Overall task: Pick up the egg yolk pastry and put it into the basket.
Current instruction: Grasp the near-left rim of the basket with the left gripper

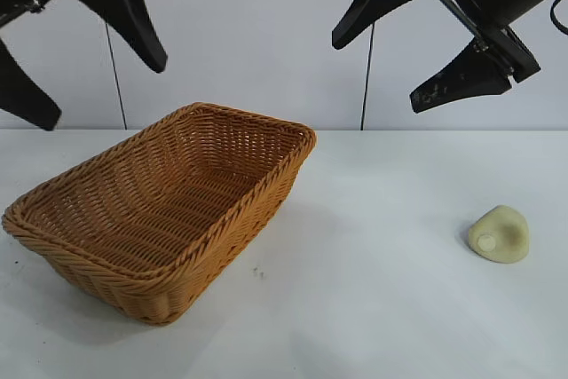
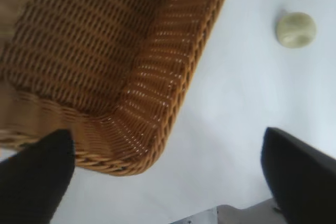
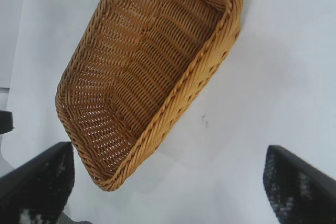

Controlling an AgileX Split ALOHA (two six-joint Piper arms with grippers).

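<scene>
The egg yolk pastry (image 1: 500, 233) is a pale cream lump with a round dimple, lying on the white table at the right; the left wrist view also catches the pastry (image 2: 296, 30), far off. The orange-brown wicker basket (image 1: 266, 185) stands empty at the left, its rim (image 2: 173, 124) under the left wrist camera and its rim (image 3: 184, 90) below the right one. My left gripper (image 1: 89, 59) hangs open high above the basket's left end. My right gripper (image 1: 413, 46) hangs open high above the table, up and left of the pastry. Neither holds anything.
The white table (image 1: 373, 308) stretches bare between basket and pastry. A pale wall (image 1: 257, 33) stands behind, with two thin dark seams running down it. A small dark speck (image 1: 257, 271) marks the table beside the basket.
</scene>
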